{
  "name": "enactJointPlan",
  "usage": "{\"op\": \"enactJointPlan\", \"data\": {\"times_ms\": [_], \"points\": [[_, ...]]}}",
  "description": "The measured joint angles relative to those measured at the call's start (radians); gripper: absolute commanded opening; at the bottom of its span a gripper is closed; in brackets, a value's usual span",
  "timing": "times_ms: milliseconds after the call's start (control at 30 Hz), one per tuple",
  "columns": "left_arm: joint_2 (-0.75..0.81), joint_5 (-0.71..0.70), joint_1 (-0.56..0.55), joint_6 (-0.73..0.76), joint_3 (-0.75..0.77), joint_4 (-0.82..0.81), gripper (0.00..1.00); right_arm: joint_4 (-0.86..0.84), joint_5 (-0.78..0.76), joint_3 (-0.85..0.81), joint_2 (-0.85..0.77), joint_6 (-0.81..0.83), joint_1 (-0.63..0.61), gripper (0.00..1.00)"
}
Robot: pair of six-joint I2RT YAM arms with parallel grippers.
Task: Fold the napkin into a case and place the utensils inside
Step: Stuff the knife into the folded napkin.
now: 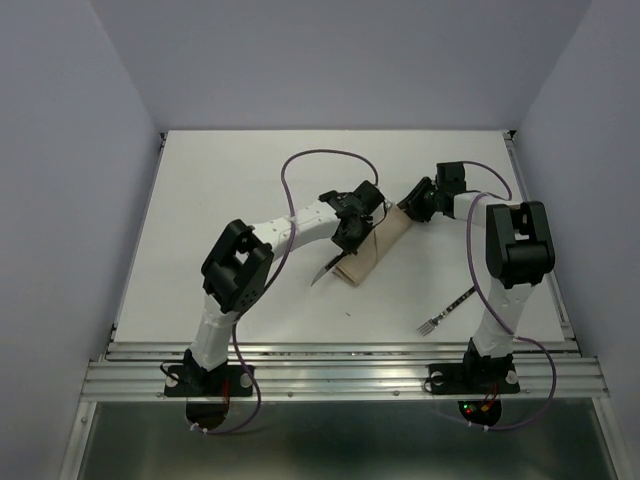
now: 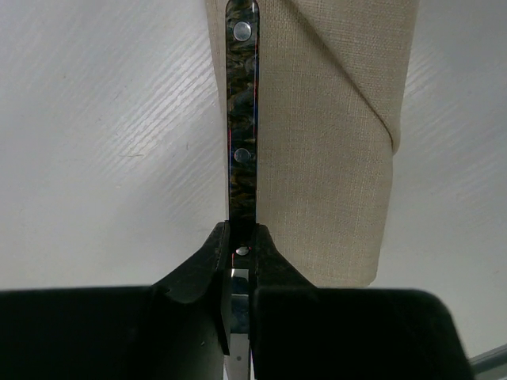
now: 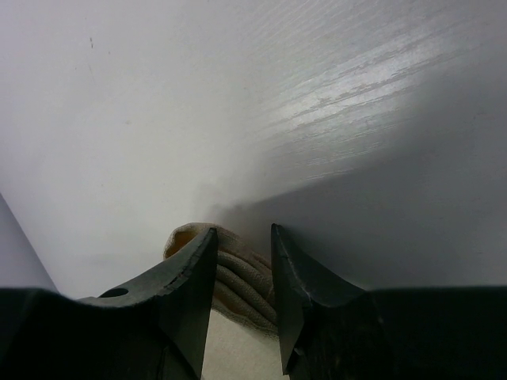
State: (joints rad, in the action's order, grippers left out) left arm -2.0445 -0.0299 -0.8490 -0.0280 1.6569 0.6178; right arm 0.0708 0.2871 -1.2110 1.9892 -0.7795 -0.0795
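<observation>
Left gripper pinched knife handle; long axis parallel to case, along its edge. Right gripper clamped case's far end.

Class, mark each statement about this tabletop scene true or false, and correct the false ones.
1. The left gripper is shut on the silver-bladed knife with the dark mottled handle. True.
2. The dark-handled fork with silver tines sits inside the narrow beige folded cloth case. False: it lies bare on the white table, near the right arm.
3. The right gripper has the case's layered edge between its fingers. True.
4. The case is spread out as an open square. False: it is folded into a narrow strip.
</observation>
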Motion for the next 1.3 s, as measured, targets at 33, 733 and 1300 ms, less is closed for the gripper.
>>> {"op": "enactJointPlan", "data": {"times_ms": [33,733,1300], "points": [[-0.008,-0.003,-0.002,0.008,0.0,0.0,0.0,0.0,0.0,0.0,0.0,0.002,0.0,0.4],[-0.194,0.015,-0.003,0.054,0.206,0.051,0.0,0.0,0.027,-0.017,0.014,0.021,0.0,0.4],[-0.297,0.061,0.007,0.067,0.382,0.089,0.0,-0.035,0.038,0.002,0.014,0.016,0.002,0.39]]}}
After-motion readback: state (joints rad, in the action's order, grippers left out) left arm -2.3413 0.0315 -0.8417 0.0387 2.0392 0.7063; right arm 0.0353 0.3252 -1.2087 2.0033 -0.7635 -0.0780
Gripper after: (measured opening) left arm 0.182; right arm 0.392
